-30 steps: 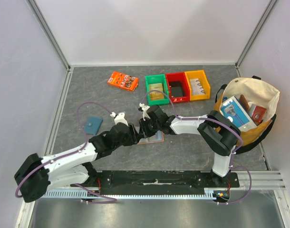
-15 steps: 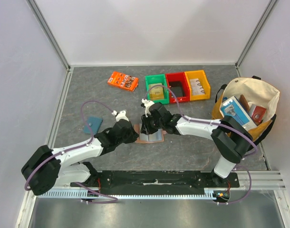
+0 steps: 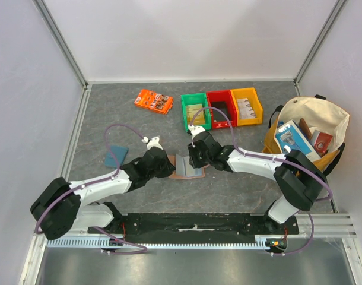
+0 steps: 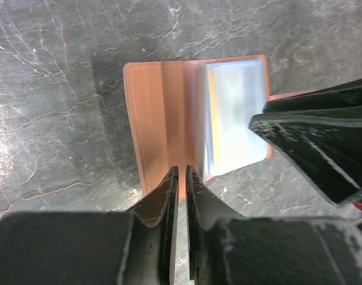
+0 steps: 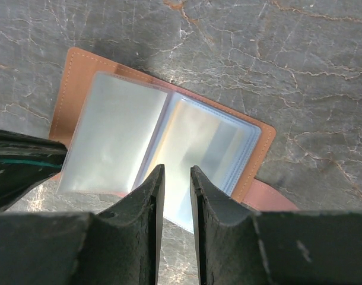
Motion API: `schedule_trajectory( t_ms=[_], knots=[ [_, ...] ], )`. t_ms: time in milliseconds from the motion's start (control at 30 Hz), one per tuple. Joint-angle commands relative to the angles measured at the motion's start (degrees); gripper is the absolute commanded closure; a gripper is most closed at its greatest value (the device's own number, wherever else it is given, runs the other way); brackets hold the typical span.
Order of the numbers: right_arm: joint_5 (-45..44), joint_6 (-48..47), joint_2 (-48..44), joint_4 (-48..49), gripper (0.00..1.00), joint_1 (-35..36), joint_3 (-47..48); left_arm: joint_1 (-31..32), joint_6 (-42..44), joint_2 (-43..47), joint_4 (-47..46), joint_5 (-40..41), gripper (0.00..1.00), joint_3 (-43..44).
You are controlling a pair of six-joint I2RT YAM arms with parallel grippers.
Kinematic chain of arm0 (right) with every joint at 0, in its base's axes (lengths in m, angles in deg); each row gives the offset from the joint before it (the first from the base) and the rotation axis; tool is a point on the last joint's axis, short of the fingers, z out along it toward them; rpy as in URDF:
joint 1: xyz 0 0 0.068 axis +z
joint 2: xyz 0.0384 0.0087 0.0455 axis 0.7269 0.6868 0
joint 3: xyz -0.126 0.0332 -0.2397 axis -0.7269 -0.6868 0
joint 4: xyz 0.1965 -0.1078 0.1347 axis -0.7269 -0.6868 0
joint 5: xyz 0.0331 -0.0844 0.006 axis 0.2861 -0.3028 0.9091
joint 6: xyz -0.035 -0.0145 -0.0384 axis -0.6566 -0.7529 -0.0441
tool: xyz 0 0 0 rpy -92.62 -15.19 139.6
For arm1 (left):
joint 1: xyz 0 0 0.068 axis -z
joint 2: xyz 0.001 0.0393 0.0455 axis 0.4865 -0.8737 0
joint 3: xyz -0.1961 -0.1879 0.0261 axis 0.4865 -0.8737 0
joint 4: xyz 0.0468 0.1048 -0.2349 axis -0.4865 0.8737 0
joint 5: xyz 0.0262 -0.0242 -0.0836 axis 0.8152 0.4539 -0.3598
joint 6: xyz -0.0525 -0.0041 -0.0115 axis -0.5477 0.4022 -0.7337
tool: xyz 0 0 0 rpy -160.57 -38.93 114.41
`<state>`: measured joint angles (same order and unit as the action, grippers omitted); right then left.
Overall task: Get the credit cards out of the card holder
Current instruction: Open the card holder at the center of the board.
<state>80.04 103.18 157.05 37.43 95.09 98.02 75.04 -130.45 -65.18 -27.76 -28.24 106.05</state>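
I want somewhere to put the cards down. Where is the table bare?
Bare spots: the back left corner, between the wall and the orange packet; the strip between the bins and the right arm; the front, between the card holder and the black rail. Crowded: the middle, where the left hand and right hand meet, and by the bag.

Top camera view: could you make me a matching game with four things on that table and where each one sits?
Things:
1. card holder
2. orange packet
3. teal pouch
4. cloth bag

Places:
A. right edge of the table
B. centre, lying open
C. left side, halfway back
D. further back, just left of the green bin

Pairs: 1-B, 2-D, 3-C, 4-A
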Motion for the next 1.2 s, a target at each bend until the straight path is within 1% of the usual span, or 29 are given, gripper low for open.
schedule_trajectory(
  t_ms=[0,67,167,267,367,533,567,667,733,833,900,1167],
  knots=[
    [2.29,-1.47,-1.57,2.44,0.69,-0.3,-0.07,-0.23,1.43,6.67,2.32,1.51,0.84,2.23],
    [1.95,-1.21,-1.48,2.62,0.7,-0.3,0.28,-0.14,2.4,9.05,3.37,0.55,0.82,3.89],
    [0.11,-1.04,-1.66,2.44,0.7,-0.3,0.02,-0.23,3.63,9.85,3.03,-2.52,0.79,6.71],
    [-0.95,-0.33,-2.53,2.35,0.7,-0.92,-1.21,-0.23,4.51,6.62,1.62,-6.73,0.78,9.69],
    [-1.22,0.72,-3.76,2.44,0.7,-1.53,-2.88,-0.23,5.39,0.64,1.44,-8.59,0.78,11.9],
    [-1.48,1.78,-5.52,1.83,0.67,-2.06,-4.55,-0.23,5.57,-4.64,0.65,-6.84,0.83,10.58],
    [-1.66,1.95,-5.61,1.65,0.65,-2.06,-4.73,-0.23,5.57,-5.17,0.91,-6.23,0.85,10.15],
    [-1.83,2.3,-5.52,1.39,0.54,-2.06,-4.9,-0.23,4.52,-5.88,0.31,-4.56,0.87,7.78],
    [-1.31,2.31,-5.26,1.56,0.5,-2.06,-4.9,-0.23,3.2,-5.79,-0.66,-3.59,0.89,5.58],
    [-0.08,2.22,-4.82,1.83,0.49,-2.06,-4.9,-0.32,1.53,-5.97,-0.75,-2.62,0.9,3.03],
    [0.8,2.04,-4.38,2.18,0.49,-2.06,-4.82,-0.4,0.91,-6.49,-2.51,-2.36,0.92,1.71],
    [3.18,1.6,-2.98,2.79,0.53,-2.06,-4.11,-0.32,-0.41,-6.76,-3.04,-1.83,0.94,-0.67]
  ],
)
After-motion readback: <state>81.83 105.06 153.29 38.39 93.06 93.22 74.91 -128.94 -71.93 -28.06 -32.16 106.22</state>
